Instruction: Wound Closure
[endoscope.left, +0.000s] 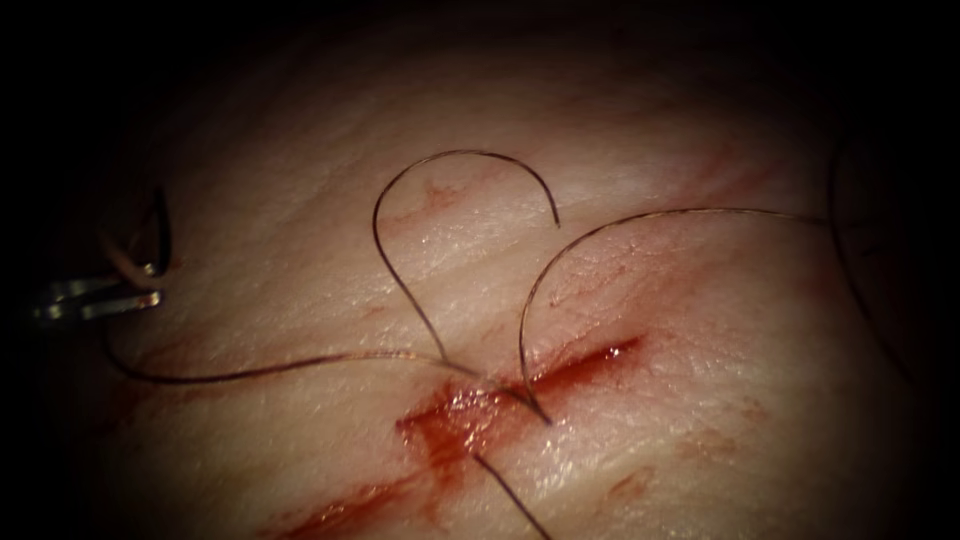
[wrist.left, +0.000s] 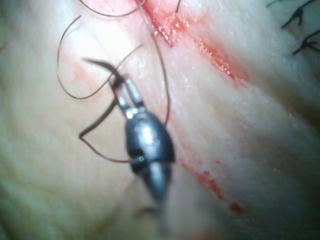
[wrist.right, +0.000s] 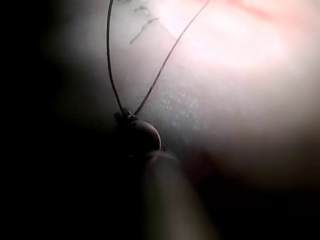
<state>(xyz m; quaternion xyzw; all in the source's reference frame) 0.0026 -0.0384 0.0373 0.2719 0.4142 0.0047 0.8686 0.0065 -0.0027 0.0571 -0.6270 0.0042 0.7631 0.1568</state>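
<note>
Clear of the tissue (endoscope.left: 700, 330), left tool (endoscope.left: 150, 285) grips curved needle (wrist.left: 102, 67); right tool (wrist.right: 125, 116) pinches thin thread (wrist.right: 165, 60).

No readable text, labels, brands, numbers or signs anywhere in these views.
</note>
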